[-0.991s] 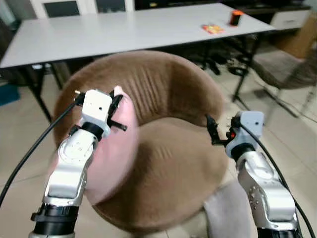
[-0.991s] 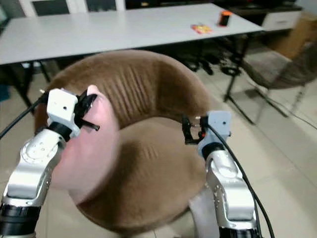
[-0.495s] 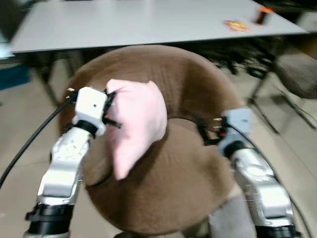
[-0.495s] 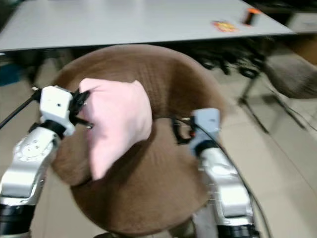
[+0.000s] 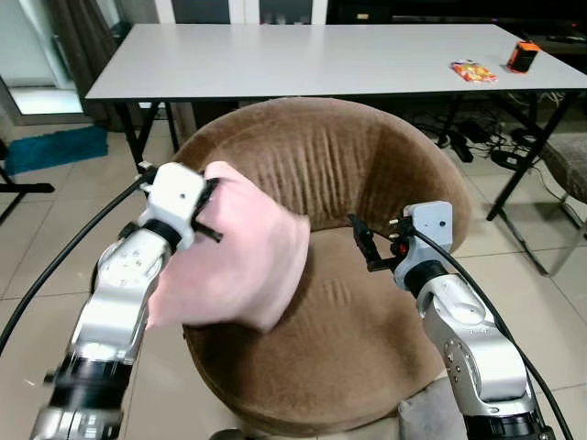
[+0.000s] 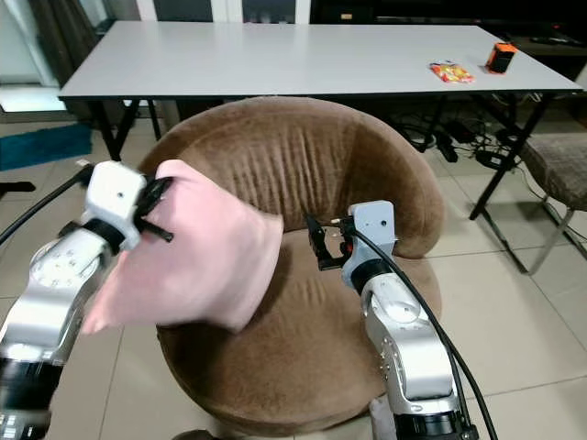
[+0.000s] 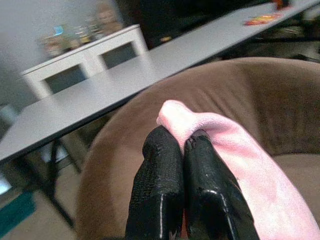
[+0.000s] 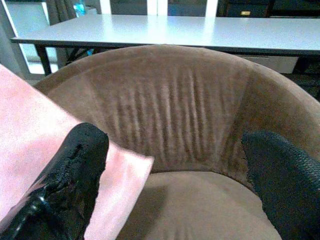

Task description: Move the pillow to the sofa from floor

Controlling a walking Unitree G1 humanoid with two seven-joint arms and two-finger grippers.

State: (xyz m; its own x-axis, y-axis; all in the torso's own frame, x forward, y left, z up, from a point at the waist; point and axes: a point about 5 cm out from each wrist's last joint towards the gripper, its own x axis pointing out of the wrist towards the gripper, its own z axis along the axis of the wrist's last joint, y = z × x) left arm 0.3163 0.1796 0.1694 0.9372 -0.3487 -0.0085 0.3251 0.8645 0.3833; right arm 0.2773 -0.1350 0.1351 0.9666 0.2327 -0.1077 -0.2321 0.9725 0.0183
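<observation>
A pink pillow (image 5: 240, 261) hangs over the left side of a round brown sofa chair (image 5: 353, 165), its lower edge over the seat (image 5: 367, 330). My left gripper (image 5: 209, 203) is shut on the pillow's upper corner; in the left wrist view both black fingers (image 7: 170, 185) pinch pink fabric (image 7: 220, 135). My right gripper (image 5: 364, 246) hovers open above the seat's middle, just right of the pillow, with nothing between its fingers (image 8: 75, 165). The pillow's corner (image 8: 120, 175) lies close by that gripper.
A long grey table (image 5: 303, 60) stands right behind the chair, with a colourful packet (image 5: 473, 71) and an orange-black item (image 5: 525, 55) at its right end. Cables (image 5: 459, 137) lie under it. Another chair (image 5: 569, 165) sits at the right. Tiled floor (image 5: 46, 229) surrounds everything.
The camera has shifted and steadied. The pillow, held by my left gripper, has swung at about the same height over the seat. My right gripper stays open above the seat.
</observation>
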